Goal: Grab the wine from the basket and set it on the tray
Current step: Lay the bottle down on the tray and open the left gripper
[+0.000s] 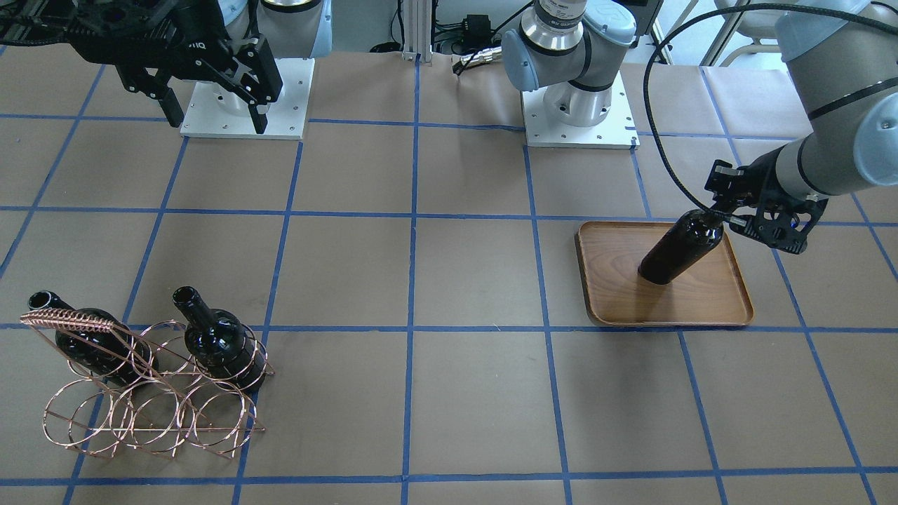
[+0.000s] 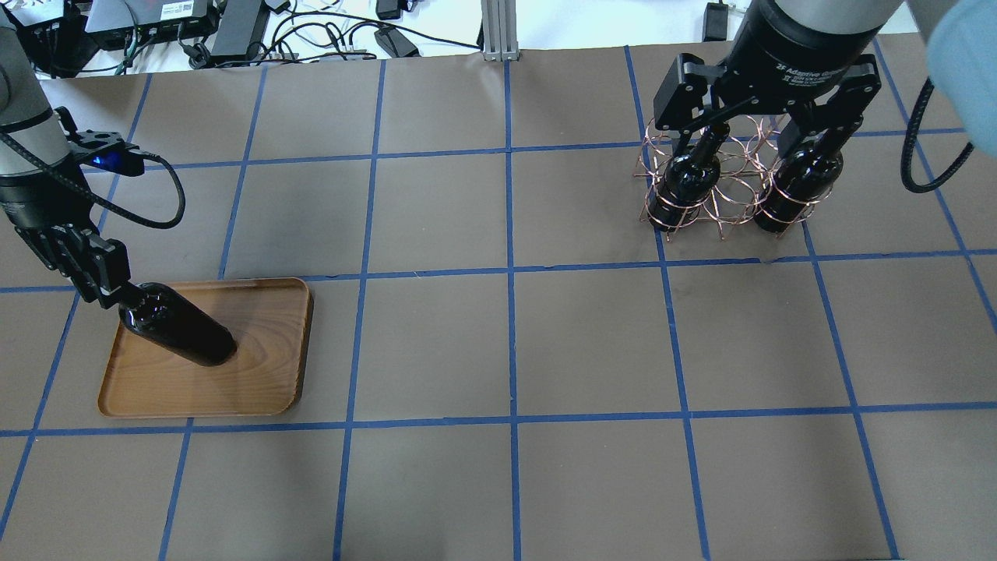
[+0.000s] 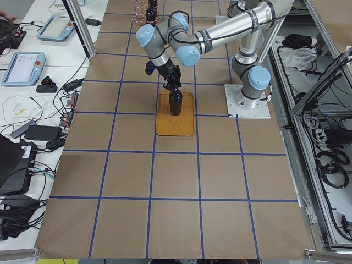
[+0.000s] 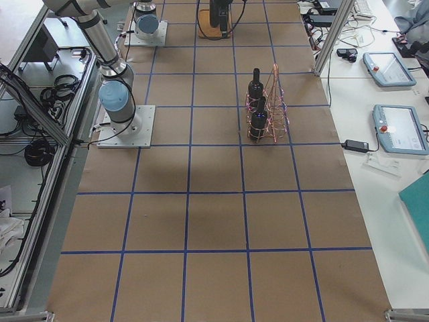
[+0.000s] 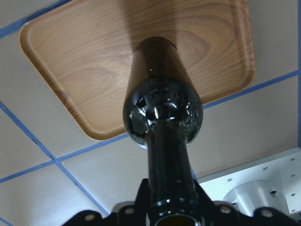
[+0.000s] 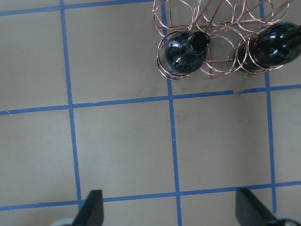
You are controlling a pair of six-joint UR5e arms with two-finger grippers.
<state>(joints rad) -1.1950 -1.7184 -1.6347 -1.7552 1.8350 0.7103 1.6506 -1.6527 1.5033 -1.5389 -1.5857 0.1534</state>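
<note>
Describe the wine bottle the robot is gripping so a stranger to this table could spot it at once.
Find the brown wooden tray on the robot's left side of the blue-gridded table. Upright over it is a glossy near-black wine bottle, its neck held by the left gripper. The two other bottles, alike in look, sit in the copper wire basket across the table, ungripped.

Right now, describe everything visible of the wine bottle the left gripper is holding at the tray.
The wine bottle is glossy, near-black glass with a long narrow neck, rounded shoulders and no label. It stands roughly upright, base down on the wooden tray, near its middle; whether the base fully rests there I cannot tell. The left gripper is clamped on the neck near the top. Nothing else touches it.
</note>
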